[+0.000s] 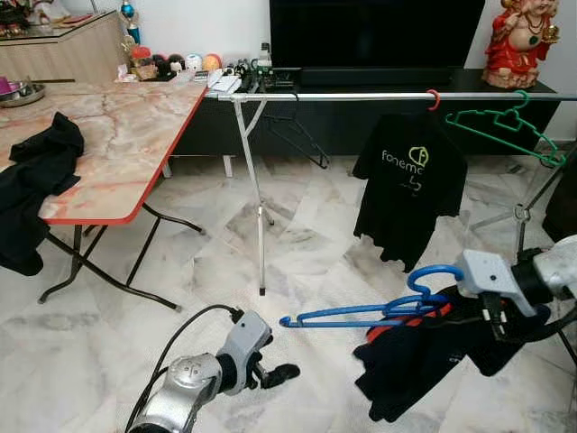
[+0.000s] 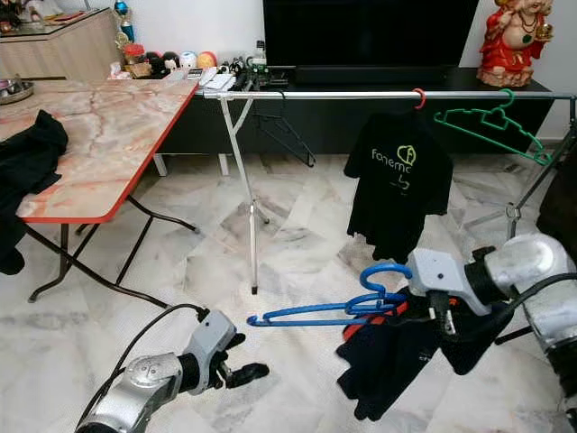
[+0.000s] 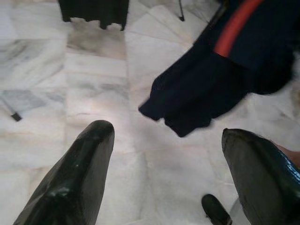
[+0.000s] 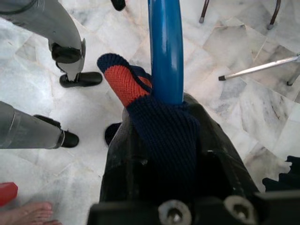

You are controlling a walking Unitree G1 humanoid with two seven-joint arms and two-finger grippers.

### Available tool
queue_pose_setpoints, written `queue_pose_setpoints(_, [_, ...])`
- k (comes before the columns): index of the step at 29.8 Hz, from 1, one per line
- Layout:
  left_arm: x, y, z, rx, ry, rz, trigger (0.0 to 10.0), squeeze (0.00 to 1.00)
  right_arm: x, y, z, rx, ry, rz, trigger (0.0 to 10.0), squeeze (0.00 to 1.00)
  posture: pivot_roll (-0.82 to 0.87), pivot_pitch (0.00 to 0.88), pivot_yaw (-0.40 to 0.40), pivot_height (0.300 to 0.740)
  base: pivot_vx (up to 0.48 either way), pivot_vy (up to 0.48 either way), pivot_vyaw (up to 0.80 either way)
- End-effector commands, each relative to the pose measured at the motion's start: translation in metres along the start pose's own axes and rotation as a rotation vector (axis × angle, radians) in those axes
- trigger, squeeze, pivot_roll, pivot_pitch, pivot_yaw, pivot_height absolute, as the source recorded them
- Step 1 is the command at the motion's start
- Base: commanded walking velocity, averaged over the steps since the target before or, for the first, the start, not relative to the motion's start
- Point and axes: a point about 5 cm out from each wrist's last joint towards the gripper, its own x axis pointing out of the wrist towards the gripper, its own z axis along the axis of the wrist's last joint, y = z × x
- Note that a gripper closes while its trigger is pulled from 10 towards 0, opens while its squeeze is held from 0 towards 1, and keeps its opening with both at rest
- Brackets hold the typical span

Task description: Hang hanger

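A blue hanger [image 1: 361,315] carries a dark navy garment [image 1: 424,356] with red trim, and it hangs low over the floor at the right. My right gripper [image 1: 448,309] is shut on the hanger and the garment's collar [image 4: 161,131]; the blue hanger [image 4: 165,51] runs out past the fingers. A silver clothes rail [image 1: 361,96] spans the back, well above the hanger. On it hang a black T-shirt [image 1: 410,185] on a red hook, a green hanger [image 1: 505,126] and a black hanger [image 1: 302,140]. My left gripper [image 1: 279,372] is well above the floor, open and holding nothing [image 3: 166,131].
A marble-top folding table [image 1: 117,135] with a red edge stands at the left, with black clothes [image 1: 36,180] draped on it. A dark TV console [image 1: 361,81] and a red statue [image 1: 521,41] stand behind the rail. A person's bare foot [image 4: 23,213] is nearby on the marble floor.
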Motion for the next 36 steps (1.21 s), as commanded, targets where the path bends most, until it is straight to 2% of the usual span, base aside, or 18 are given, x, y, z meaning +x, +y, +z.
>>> queue_pose_setpoints(1, [0.001,0.002,-0.001,-0.031,-0.018,0.019,10.0,0.0,-0.015,-0.007,0.019,-0.052,-0.067,-0.048,0.0,0.0,-0.02,0.051,-0.003,0.74,0.0,0.0,0.0])
queue_pose_setpoints(3, [0.002,0.001,-0.001,-0.049,-0.029,0.023,10.0,0.0,-0.017,-0.008,0.025,-0.053,-0.115,-0.045,0.0,0.0,-0.02,0.051,-0.003,0.74,0.0,0.0,0.0])
queue_pose_setpoints(6, [0.007,0.0,-0.001,-0.131,-0.078,0.025,10.0,0.0,-0.017,-0.004,0.041,-0.058,-0.24,-0.005,0.0,0.0,-0.02,0.043,-0.007,0.74,0.0,0.0,0.0])
queue_pose_setpoints(11, [0.009,-0.001,-0.001,-0.146,-0.087,-0.001,10.0,0.0,-0.015,-0.002,0.048,-0.062,-0.287,0.019,0.0,0.0,-0.03,0.037,-0.009,0.74,0.0,0.0,0.0])
queue_pose_setpoints(13, [0.011,-0.005,0.0,-0.164,-0.098,-0.056,10.0,0.0,-0.012,-0.001,0.051,-0.064,-0.311,0.035,0.0,0.0,-0.03,0.036,-0.01,0.74,0.0,0.0,0.0])
queue_pose_setpoints(18, [0.015,-0.008,0.009,-0.197,-0.148,-0.124,10.0,0.0,-0.005,0.004,0.058,-0.071,-0.344,0.071,0.0,0.0,-0.03,0.037,-0.013,0.74,0.0,0.0,0.0])
queue_pose_setpoints(21, [0.021,-0.008,0.022,-0.212,-0.189,-0.159,10.0,0.0,0.003,0.008,0.064,-0.081,-0.365,0.106,0.0,0.0,-0.03,0.04,-0.016,0.74,0.0,0.0,0.0])
queue_pose_setpoints(26, [0.025,-0.009,0.036,-0.212,-0.231,-0.222,10.0,0.0,0.008,0.011,0.066,-0.078,-0.371,0.132,0.0,0.0,-0.04,0.048,-0.023,0.74,0.0,0.0,0.0])
queue_pose_setpoints(32, [0.026,-0.013,0.037,-0.167,-0.204,-0.299,10.0,0.0,0.011,0.013,0.065,-0.07,-0.361,0.14,0.0,0.0,-0.04,0.052,-0.027,0.74,0.0,0.0,0.0])
queue_pose_setpoints(36, [0.028,-0.013,0.04,-0.148,-0.212,-0.303,10.0,0.0,0.011,0.012,0.065,-0.066,-0.358,0.14,0.0,0.0,-0.04,0.052,-0.028,0.74,0.0,0.0,0.0])
